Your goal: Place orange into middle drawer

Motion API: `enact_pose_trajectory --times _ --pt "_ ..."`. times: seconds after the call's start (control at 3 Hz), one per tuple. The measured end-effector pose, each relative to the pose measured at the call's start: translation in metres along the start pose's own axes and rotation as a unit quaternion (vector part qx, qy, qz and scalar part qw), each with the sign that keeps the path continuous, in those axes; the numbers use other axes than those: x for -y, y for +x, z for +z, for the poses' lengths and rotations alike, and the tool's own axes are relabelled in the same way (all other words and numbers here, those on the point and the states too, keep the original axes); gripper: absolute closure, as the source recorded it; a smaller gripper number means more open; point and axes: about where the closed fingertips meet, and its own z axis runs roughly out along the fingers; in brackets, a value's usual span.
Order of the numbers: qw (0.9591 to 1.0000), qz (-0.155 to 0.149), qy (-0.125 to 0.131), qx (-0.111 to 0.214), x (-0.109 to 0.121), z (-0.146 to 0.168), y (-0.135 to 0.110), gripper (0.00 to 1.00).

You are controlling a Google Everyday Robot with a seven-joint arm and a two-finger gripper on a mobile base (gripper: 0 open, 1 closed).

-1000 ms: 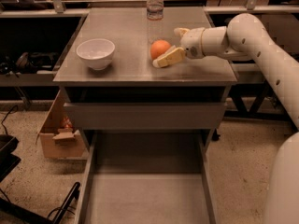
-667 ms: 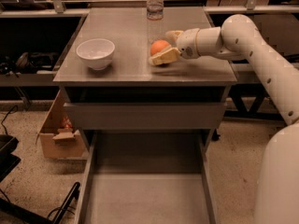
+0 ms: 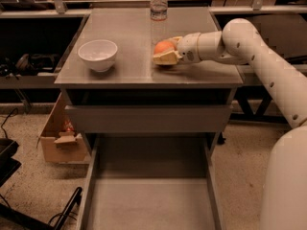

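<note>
The white arm's two-finger gripper (image 3: pixel 163 50) has slid left across the grey metal cabinet top (image 3: pixel 124 73), in the upper middle of the frame. Its tan fingers (image 3: pixel 164 59) are partly open and now bracket the round orange fruit (image 3: pixel 162 46), which has not moved. The wide grey metal middle drawer (image 3: pixel 151 200) stays pulled open at the bottom of the frame.

Claw (image 3: pixel 164 51) (on countertop (image 3: pixel 125 30)) apparently slid around orange (image 3: pixel 161 45).

bowl (image 3: pixel 98 54): bench (image 3: pixel 120 78) left
bottle (image 3: pixel 159 6): rear edge, behind orange (image 3: pixel 162 46)
tool (image 3: pixel 166 50): against orange's right
middle drawer (image 3: pixel 148 200): below front edge
</note>
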Motion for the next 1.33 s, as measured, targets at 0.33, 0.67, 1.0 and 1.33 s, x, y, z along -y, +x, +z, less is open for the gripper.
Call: enact_pose_trajectory --times 0.33,0.67,1.0,1.33 --pt "0.9999 -0.008 0.003 -0.005 -0.004 -0.003 -0.006 0.87" --pt "0.9988 -0.047 0.006 -0.013 -0.018 -0.016 -0.037 1.00" --pt "0.9961 -0.078 0.028 -0.031 -0.041 -0.047 -0.072 1.00" --pt "0.9916 -0.095 0.044 -0.076 -0.075 -0.081 -0.077 1.00"
